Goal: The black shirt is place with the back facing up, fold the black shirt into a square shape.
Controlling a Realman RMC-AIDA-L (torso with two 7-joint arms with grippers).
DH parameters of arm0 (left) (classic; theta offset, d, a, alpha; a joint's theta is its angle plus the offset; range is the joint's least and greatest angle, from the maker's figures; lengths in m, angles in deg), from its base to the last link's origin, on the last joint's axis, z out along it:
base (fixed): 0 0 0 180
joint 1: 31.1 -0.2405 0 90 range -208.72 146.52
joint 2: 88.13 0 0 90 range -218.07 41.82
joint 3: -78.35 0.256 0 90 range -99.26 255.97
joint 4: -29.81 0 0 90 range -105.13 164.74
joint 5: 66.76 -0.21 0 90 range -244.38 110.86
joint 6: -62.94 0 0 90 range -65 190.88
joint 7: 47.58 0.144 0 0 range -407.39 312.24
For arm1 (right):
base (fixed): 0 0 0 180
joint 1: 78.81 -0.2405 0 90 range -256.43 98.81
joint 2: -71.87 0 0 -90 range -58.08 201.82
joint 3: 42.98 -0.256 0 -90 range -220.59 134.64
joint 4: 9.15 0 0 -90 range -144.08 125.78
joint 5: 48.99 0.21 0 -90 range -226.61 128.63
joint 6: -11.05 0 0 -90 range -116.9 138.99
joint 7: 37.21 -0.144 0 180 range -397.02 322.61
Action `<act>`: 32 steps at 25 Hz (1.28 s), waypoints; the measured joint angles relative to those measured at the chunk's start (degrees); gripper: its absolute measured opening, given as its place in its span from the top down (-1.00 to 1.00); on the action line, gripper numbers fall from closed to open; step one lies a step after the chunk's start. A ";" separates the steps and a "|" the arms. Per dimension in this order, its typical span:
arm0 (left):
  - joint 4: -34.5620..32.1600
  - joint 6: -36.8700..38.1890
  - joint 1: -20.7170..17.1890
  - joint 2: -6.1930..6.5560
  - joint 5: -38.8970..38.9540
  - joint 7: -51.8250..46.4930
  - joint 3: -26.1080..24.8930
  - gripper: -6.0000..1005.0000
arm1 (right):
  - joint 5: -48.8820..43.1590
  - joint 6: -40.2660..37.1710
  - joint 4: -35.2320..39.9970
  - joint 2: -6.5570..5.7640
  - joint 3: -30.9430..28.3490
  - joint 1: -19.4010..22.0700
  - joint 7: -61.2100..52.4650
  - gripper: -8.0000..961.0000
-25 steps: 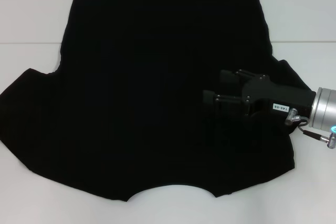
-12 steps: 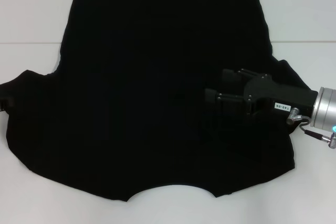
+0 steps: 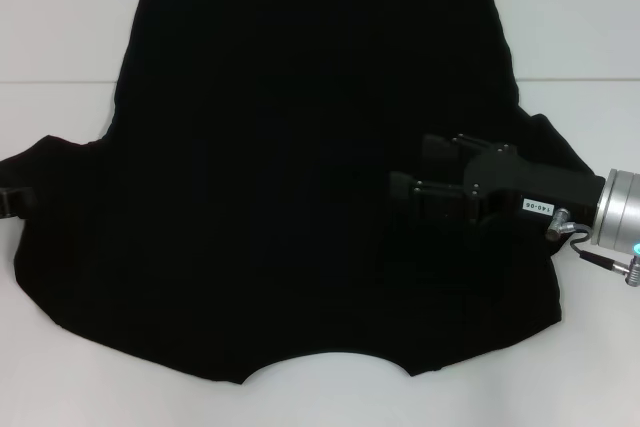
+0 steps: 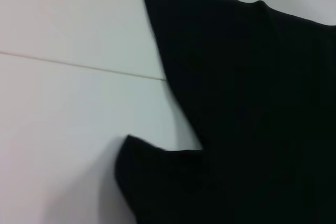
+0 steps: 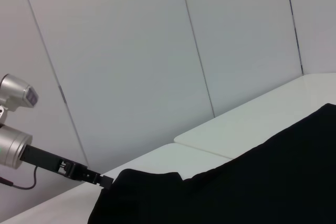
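Note:
The black shirt [image 3: 280, 177] lies flat on the white table, hem at the far side and curved neckline at the near edge. My right gripper [image 3: 412, 169] hovers low over the shirt's right part, pointing left, its two black fingers apart and open. My left gripper [image 3: 12, 202] shows only as a small black tip at the end of the left sleeve. In the right wrist view the left gripper [image 5: 97, 178] meets the edge of the shirt [image 5: 252, 187]. The left wrist view shows the sleeve and side of the shirt [image 4: 252, 103], with no fingers in it.
The white table [image 3: 60, 37] has a seam line running across it behind the sleeves. Bare table shows on both sides of the shirt's body. A grey panelled wall [image 5: 157, 51] stands beyond the table.
My left gripper has come in from the left to the left sleeve, and that sleeve's edge has drawn in a little. My right gripper has stayed where it was.

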 joint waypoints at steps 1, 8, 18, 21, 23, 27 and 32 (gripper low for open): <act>0.34 0.71 0.14 0.00 0.51 0.82 0.01 0.96 | 0.00 -0.04 -0.01 0.01 0.00 0.09 0.00 -0.93; 4.08 9.67 2.48 0.03 5.74 11.37 0.08 0.95 | 0.00 -0.17 0.00 0.00 0.00 0.53 0.00 -0.92; 6.96 9.42 4.29 -2.97 6.18 19.29 6.95 0.95 | 0.00 -0.27 0.00 0.00 0.00 0.62 0.40 -0.92; 6.98 7.64 4.62 -3.60 6.21 19.29 8.38 0.95 | 0.00 -0.27 0.00 0.00 0.00 0.62 0.39 -0.92; 7.21 6.64 4.82 -3.88 6.22 18.95 8.99 0.95 | 0.00 -0.27 0.00 0.00 -0.01 0.61 0.31 -0.92; 6.41 6.15 4.81 -4.31 6.50 18.52 8.63 0.82 | 0.00 -0.27 0.17 0.00 -0.06 0.52 0.07 -0.92; 4.40 4.69 4.17 -4.38 7.31 16.03 6.83 0.50 | 0.00 -0.10 0.28 0.00 -0.17 0.31 0.02 -0.92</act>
